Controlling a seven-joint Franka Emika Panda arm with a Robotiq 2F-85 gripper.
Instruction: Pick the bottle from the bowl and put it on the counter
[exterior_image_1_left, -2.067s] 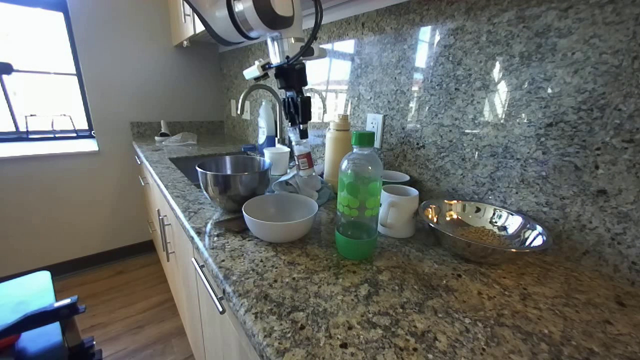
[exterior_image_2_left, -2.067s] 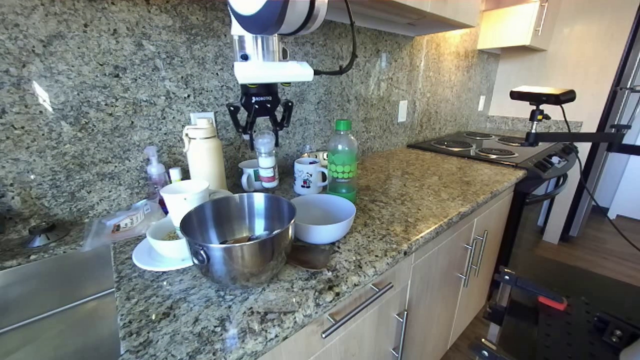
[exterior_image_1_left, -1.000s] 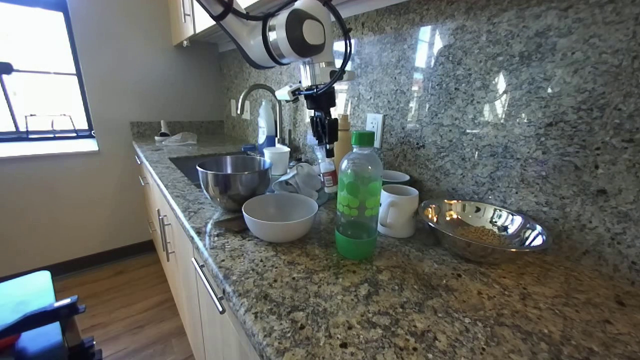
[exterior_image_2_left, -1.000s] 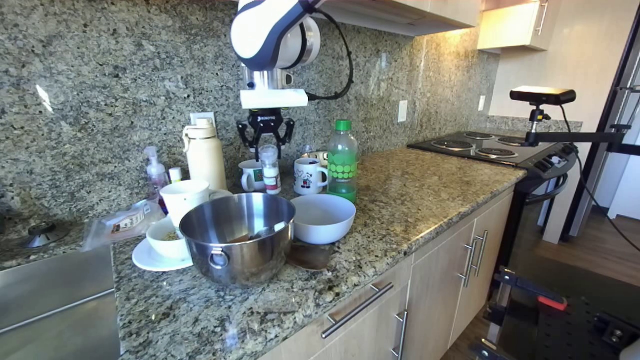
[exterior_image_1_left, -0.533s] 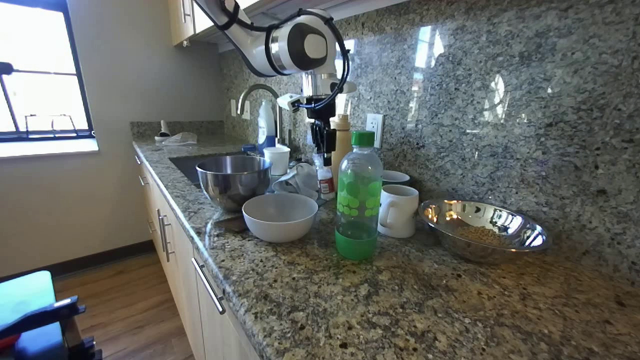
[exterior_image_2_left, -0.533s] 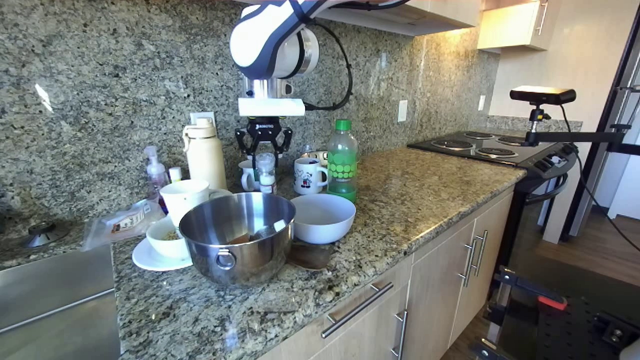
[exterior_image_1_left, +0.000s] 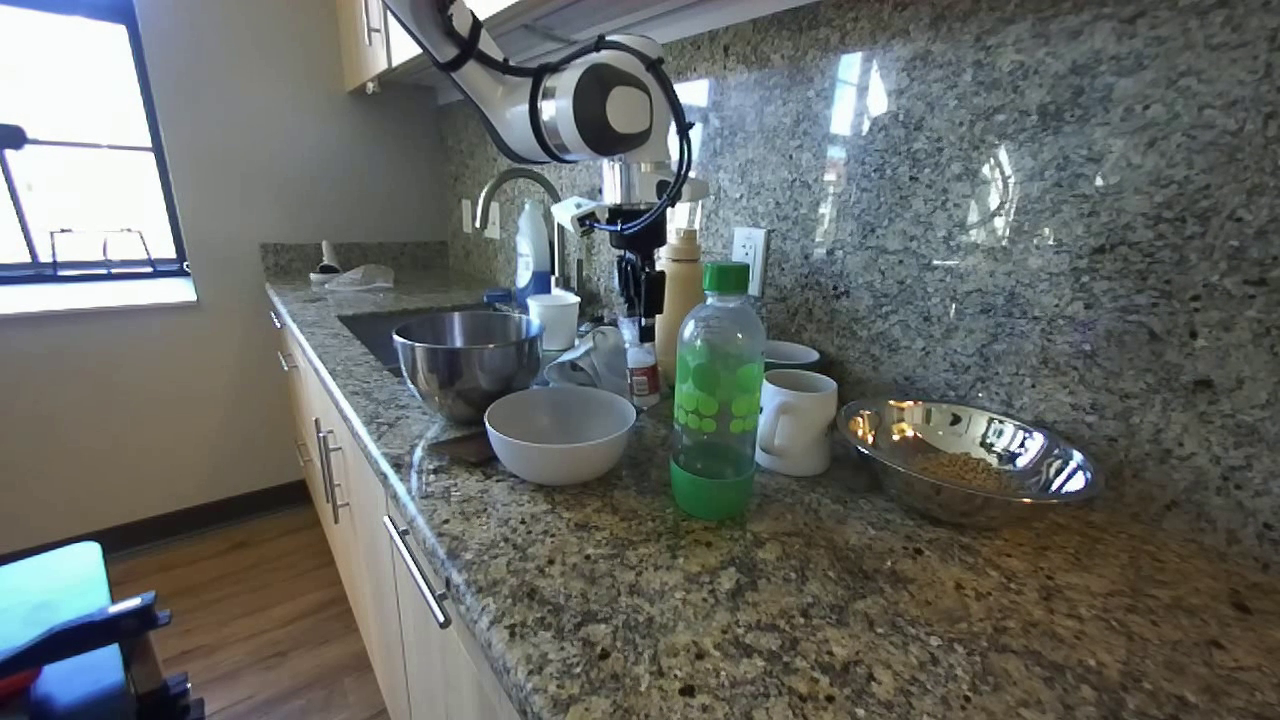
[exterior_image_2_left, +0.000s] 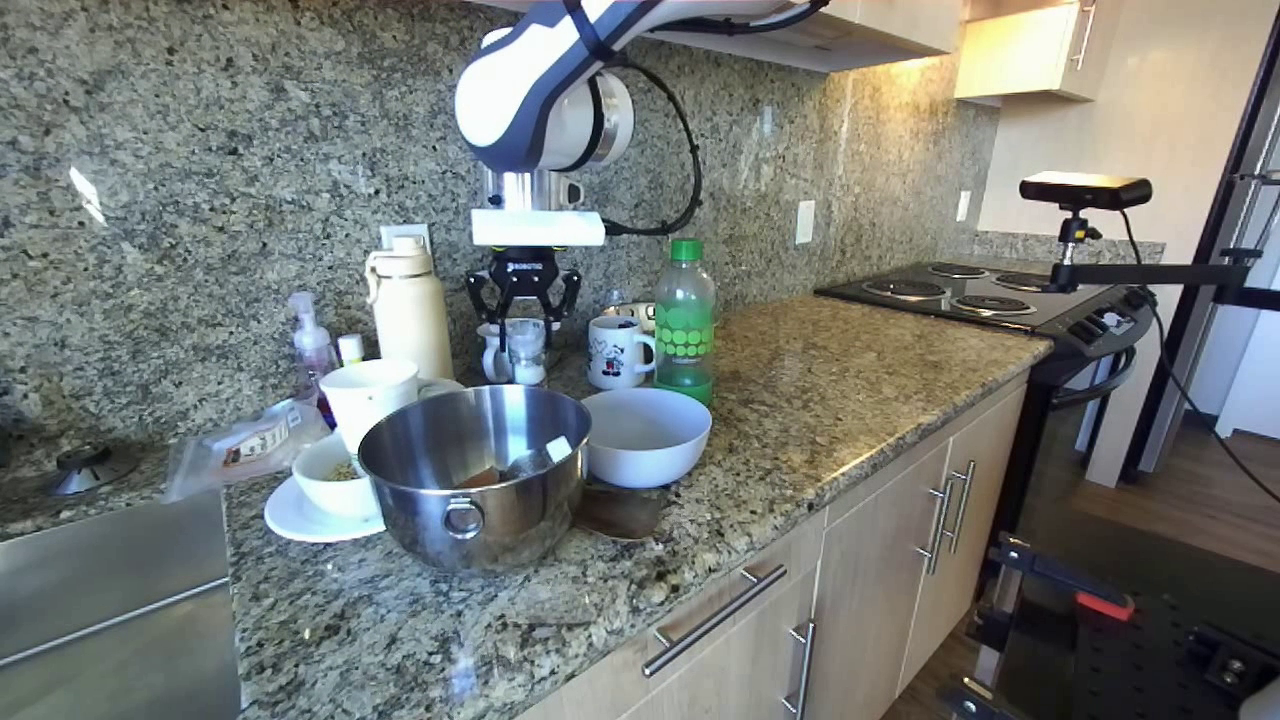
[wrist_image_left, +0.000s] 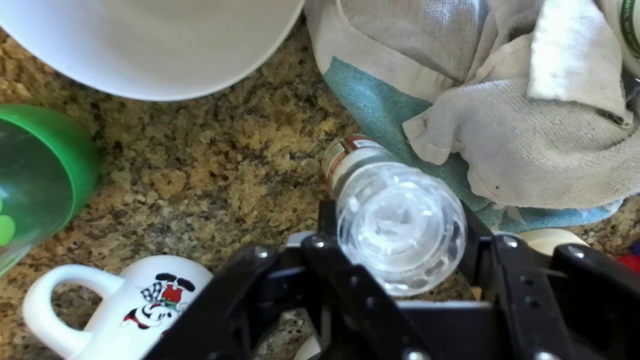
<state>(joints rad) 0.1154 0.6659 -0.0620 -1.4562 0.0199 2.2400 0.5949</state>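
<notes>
The bottle is a small clear bottle with a red-and-white label and white contents, seen in both exterior views (exterior_image_1_left: 643, 378) (exterior_image_2_left: 528, 362). My gripper (exterior_image_1_left: 643, 332) is shut on its clear top, one finger on each side, also in the wrist view (wrist_image_left: 400, 225). The bottle hangs nearly upright, low over the counter (exterior_image_1_left: 800, 620) behind the white bowl; I cannot tell whether its base touches. The deep steel bowl (exterior_image_1_left: 468, 370) stands away from the gripper and, in an exterior view (exterior_image_2_left: 480, 535), hides the bottle's lower end. Brown and dark things lie in that bowl.
The white bowl (exterior_image_1_left: 560, 440), a green-capped bottle (exterior_image_1_left: 718, 400), a cartoon mug (exterior_image_2_left: 615, 355) and another mug (exterior_image_2_left: 495, 355) stand around the held bottle. A cloth (wrist_image_left: 500, 125) lies right beside it. A cream flask (exterior_image_2_left: 412, 310) and a shallow steel bowl (exterior_image_1_left: 970, 470) stand near the backsplash.
My gripper has lowered the bottle to near the counter. In the last half second it moved down a little more.
</notes>
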